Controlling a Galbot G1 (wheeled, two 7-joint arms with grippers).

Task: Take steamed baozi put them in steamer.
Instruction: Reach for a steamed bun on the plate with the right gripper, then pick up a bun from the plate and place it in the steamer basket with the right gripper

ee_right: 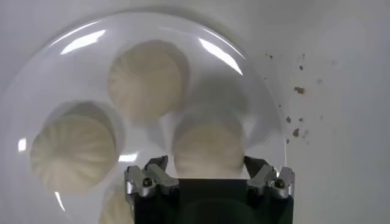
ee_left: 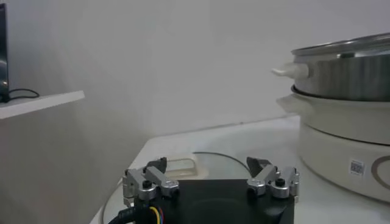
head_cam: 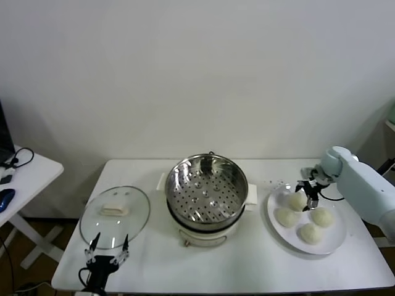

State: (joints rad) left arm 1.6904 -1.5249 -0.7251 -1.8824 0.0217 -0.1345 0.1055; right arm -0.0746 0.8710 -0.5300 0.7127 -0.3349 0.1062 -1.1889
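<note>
Straddling one baozi on the white plate, the right gripper – jaws apart, not yet clamped – is lined up for a pick; the steamer waits empty alongside (left gripper idles wide beside the glass lid).

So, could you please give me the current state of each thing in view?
steamer: uncovered, tray empty
glass lid: off, flat on table
plate: holds four baozi
baozi: straddled by right gripper, not lifted
left gripper: open, idle by lid
</note>
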